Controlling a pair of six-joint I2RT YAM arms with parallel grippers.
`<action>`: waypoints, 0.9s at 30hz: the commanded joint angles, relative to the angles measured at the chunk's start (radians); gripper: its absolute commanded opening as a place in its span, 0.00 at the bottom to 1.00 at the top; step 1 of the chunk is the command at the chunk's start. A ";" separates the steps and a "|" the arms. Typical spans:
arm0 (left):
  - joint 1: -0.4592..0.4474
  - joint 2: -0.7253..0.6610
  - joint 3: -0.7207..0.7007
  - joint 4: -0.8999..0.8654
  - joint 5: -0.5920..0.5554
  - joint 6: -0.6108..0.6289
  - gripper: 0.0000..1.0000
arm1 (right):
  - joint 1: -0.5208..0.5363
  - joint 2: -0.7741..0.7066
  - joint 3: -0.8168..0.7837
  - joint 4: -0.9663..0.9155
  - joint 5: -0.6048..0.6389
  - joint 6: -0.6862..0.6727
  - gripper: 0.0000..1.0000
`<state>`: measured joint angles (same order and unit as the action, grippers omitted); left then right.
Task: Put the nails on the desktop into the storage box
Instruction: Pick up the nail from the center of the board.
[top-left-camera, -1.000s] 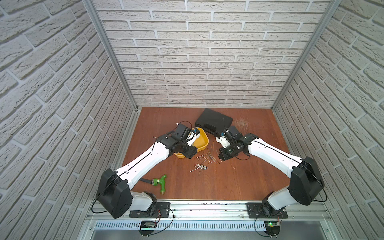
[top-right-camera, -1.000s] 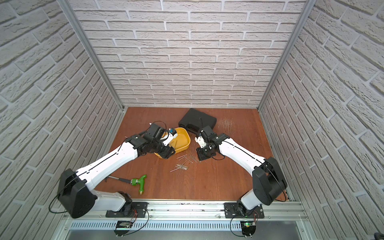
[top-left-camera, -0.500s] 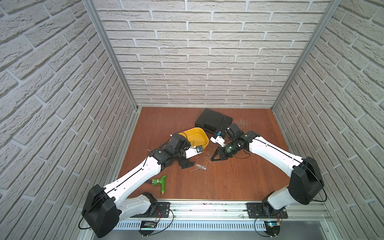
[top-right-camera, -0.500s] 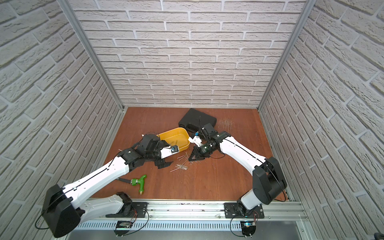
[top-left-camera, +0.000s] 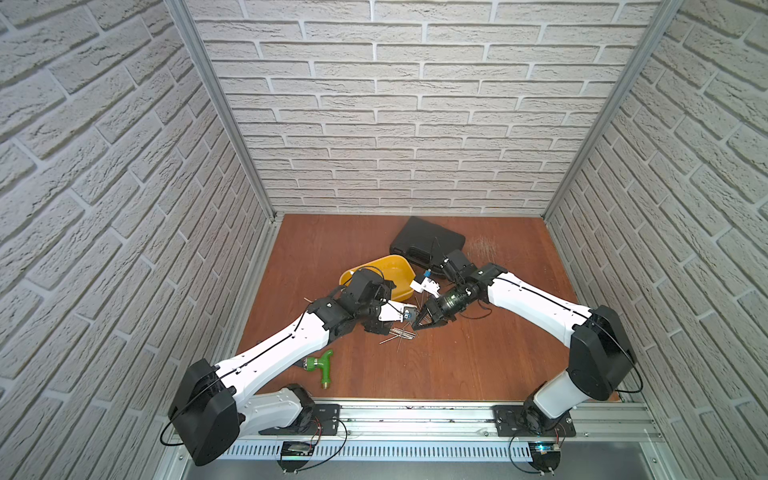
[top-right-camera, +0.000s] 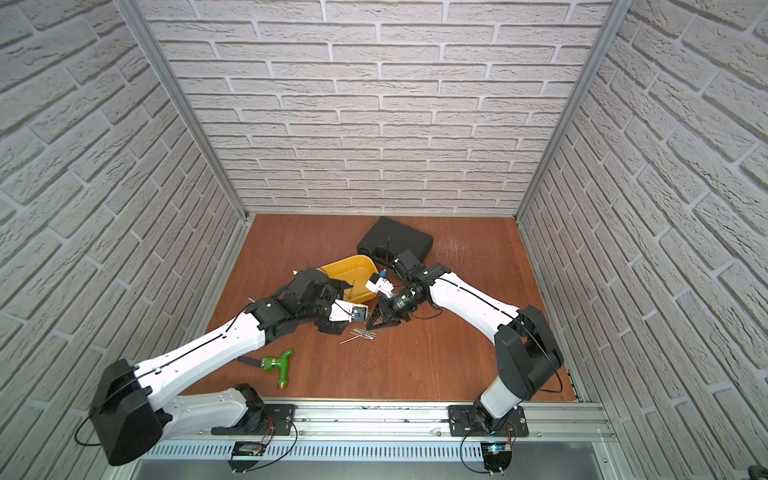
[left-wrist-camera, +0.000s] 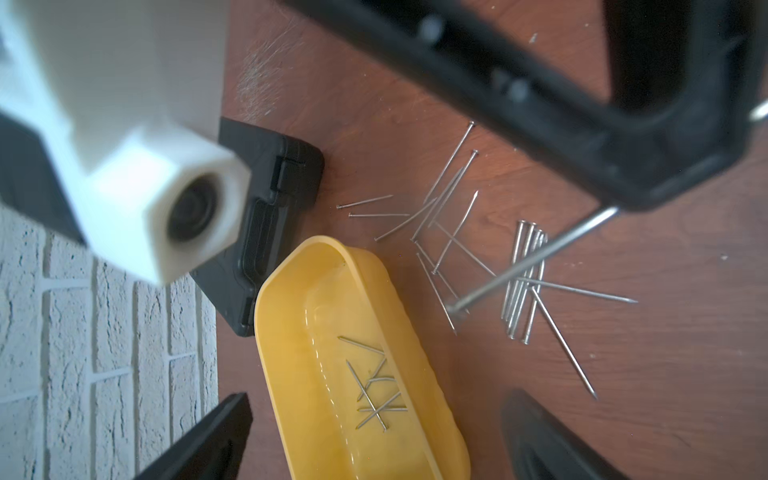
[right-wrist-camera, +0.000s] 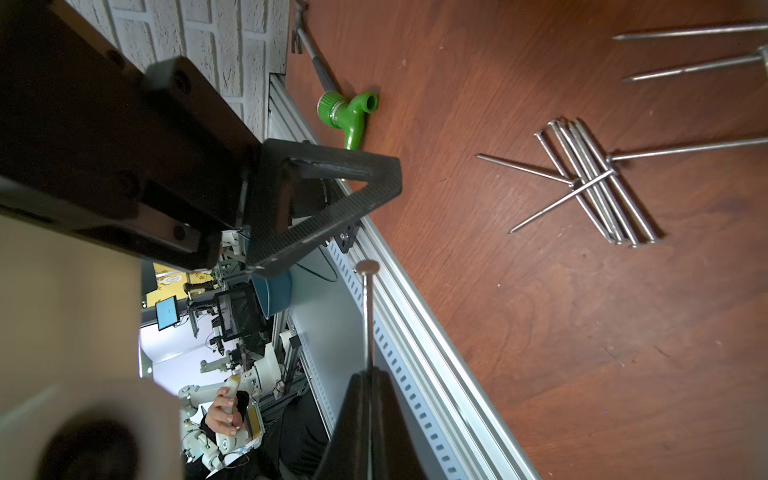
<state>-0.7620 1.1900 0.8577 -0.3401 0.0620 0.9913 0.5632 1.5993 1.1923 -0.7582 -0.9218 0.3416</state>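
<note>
Arms (top-left-camera: 291, 345) angled inward, right pincer (right-wrist-camera: 368, 380) pinching nail (right-wrist-camera: 367, 311)

case (top-left-camera: 428, 245) part hid by R arm (top-left-camera: 532, 295), nails (top-left-camera: 400, 332) tiny

A black moulded case (top-left-camera: 428, 243) lies toward the back brick wall (top-left-camera: 395, 124). A green-handled tool (top-left-camera: 322, 365) lies near the front rail (top-left-camera: 415, 409).

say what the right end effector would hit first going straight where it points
Likely a finger of the open left end effector, just ahead of the nail the right end effector holds; depth unclear, it could slip past.
</note>
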 joint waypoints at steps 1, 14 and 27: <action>-0.034 0.004 0.043 -0.004 -0.007 0.103 0.96 | 0.008 0.007 0.031 0.015 -0.075 -0.004 0.02; -0.089 0.054 0.117 -0.161 -0.023 0.210 0.71 | 0.034 0.030 0.052 0.033 -0.089 0.018 0.02; -0.144 0.094 0.134 -0.178 -0.037 0.216 0.34 | 0.033 0.040 0.064 0.028 -0.094 0.028 0.02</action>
<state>-0.8978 1.2732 0.9638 -0.5102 0.0280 1.1957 0.5922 1.6314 1.2301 -0.7437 -0.9745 0.3710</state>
